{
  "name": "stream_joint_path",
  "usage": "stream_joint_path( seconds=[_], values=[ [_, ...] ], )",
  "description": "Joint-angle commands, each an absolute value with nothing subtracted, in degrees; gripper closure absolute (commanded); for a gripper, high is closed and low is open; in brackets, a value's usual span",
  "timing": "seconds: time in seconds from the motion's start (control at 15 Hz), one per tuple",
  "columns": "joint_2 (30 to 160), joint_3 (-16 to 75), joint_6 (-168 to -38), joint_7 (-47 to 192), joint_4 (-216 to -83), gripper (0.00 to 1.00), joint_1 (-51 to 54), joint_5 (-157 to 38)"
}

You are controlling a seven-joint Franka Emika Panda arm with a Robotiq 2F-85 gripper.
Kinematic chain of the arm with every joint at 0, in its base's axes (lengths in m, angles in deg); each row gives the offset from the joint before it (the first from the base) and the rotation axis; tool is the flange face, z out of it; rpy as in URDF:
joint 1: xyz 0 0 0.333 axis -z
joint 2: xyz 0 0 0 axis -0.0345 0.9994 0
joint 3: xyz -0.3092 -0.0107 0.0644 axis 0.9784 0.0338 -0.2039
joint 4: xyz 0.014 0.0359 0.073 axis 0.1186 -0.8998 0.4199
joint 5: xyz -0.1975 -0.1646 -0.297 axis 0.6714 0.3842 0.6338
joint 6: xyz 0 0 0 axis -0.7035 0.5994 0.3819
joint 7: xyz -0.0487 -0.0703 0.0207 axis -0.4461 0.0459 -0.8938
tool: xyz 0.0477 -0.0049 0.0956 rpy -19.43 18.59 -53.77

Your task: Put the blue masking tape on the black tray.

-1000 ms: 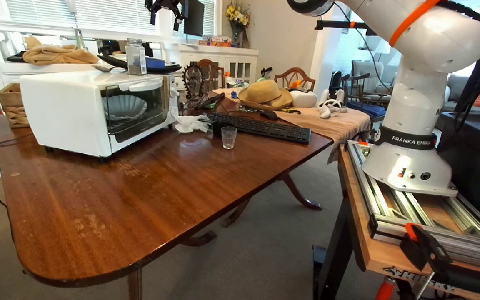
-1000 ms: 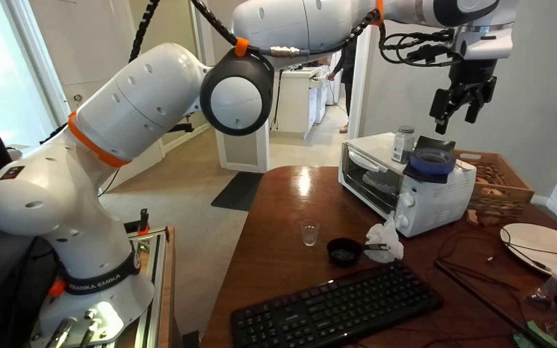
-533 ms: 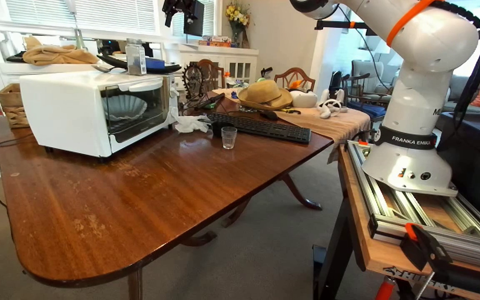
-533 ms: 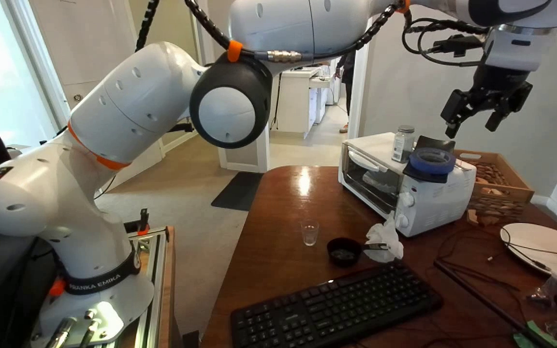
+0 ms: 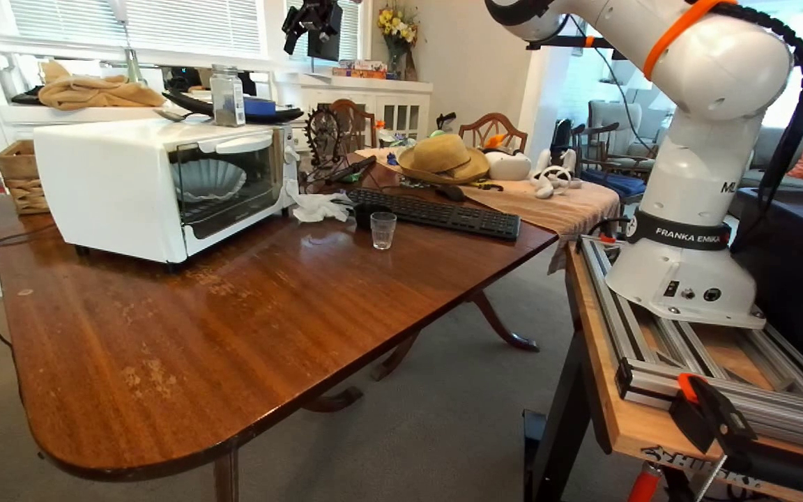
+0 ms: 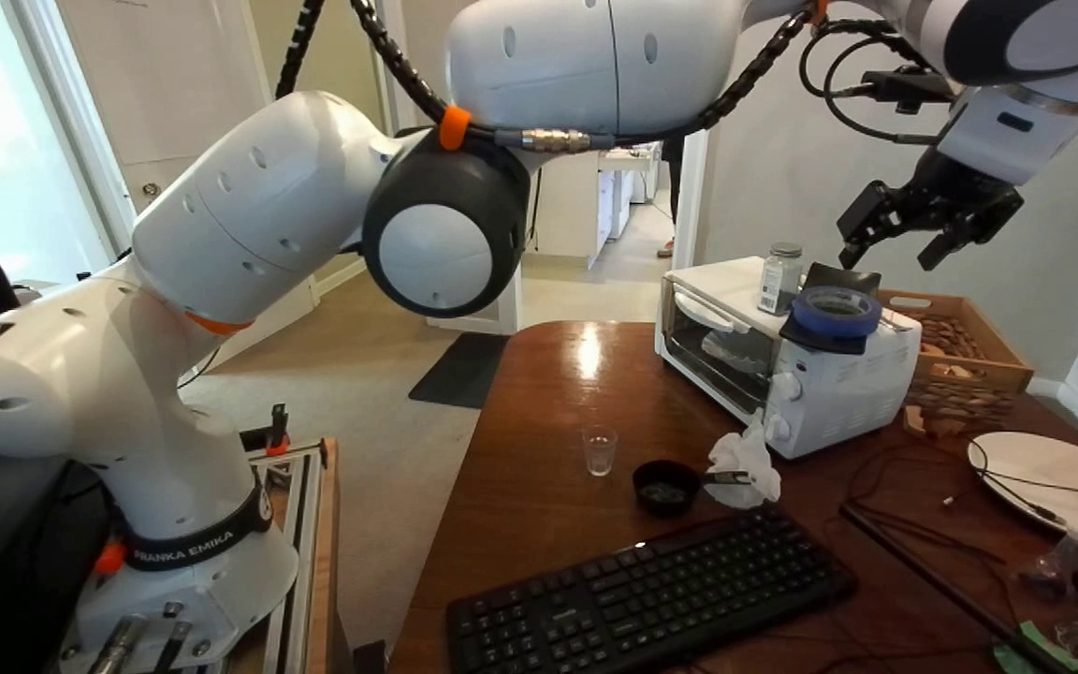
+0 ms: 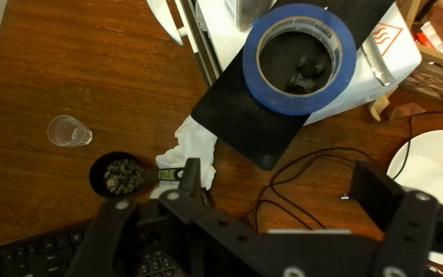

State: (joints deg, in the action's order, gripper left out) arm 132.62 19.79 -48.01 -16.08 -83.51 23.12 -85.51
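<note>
The gripper (image 6: 890, 256) hangs tilted in the air, fingers (image 7: 375, 192) spread wide. The tape (image 7: 292, 105) lies flat on the tray (image 7: 250, 127), apart from the fingers. The tray rests atop the microwave (image 6: 843, 398), one end jutting past its edge. A jar (image 6: 780, 285) stands just beside the tape. On the table (image 6: 539, 421) are a cup (image 6: 600, 451), a pan (image 6: 668, 508) of dark bits (image 7: 123, 177) and a keyboard (image 6: 651, 599).

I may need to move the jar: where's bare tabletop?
The tabletop between the white microwave oven, the clear glass and the table's rounded corner looks bare. Crowded: around the black pan, white tissue and keyboard. The oven's top holds the jar, and black tray with blue tape.
</note>
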Motion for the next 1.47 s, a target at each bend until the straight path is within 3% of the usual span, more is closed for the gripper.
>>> stream_joint_path(
  seconds=[0.0, 0.8, 1.4],
  values=[
    [130.7, 22.3, -49.3, -13.4, -84.2, 0.00, 23.0, -81.9],
    [129.9, 26.1, -58.5, -10.7, -84.0, 0.00, 20.5, -75.1],
    [131.1, 26.8, -54.4, -12.5, -82.4, 0.00, 14.4, -72.2]
  ],
)
